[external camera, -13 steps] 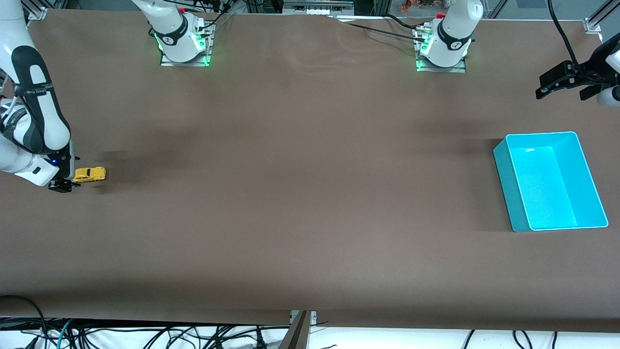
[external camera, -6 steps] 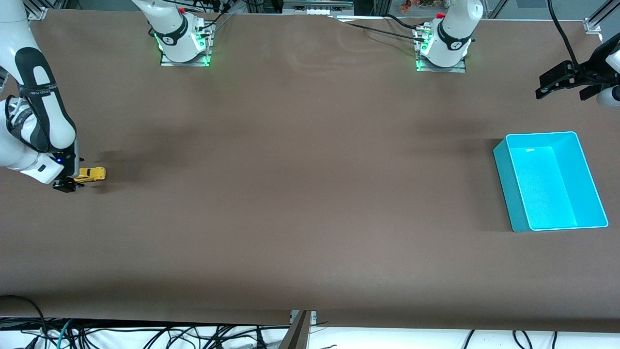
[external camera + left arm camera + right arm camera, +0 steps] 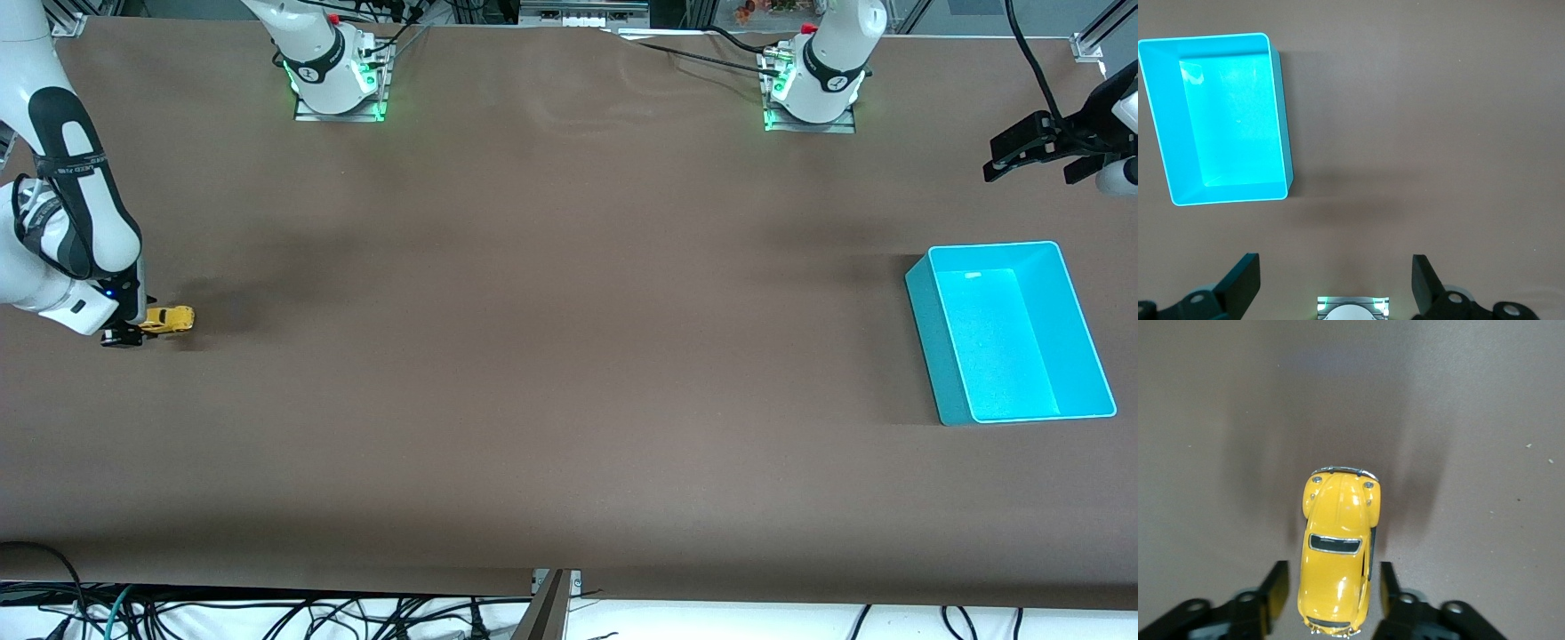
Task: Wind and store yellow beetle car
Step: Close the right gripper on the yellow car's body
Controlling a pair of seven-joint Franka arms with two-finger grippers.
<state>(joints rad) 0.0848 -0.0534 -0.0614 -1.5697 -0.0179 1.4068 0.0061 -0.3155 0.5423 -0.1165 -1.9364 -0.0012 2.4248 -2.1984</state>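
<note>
1 yellow beetle car (image 3: 166,320), 1 turquoise bin (image 3: 1013,333), 2 arms.

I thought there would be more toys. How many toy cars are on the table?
1. The yellow beetle car sits at the right arm's end of the table, between the open fingers of the right claw. None in the turquoise bin.

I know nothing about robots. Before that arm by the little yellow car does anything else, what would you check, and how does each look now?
1. Yellow car sits between the right gripper fingers: ok.
2. Fingers closed on the car: not ok, gaps show on both sides.
3. Car upright on the table: ok.
4. Turquoise bin open and empty: ok.
5. Left gripper waiting, open, above the table near the bin: ok.
6. Car already wound: cannot tell.
</note>
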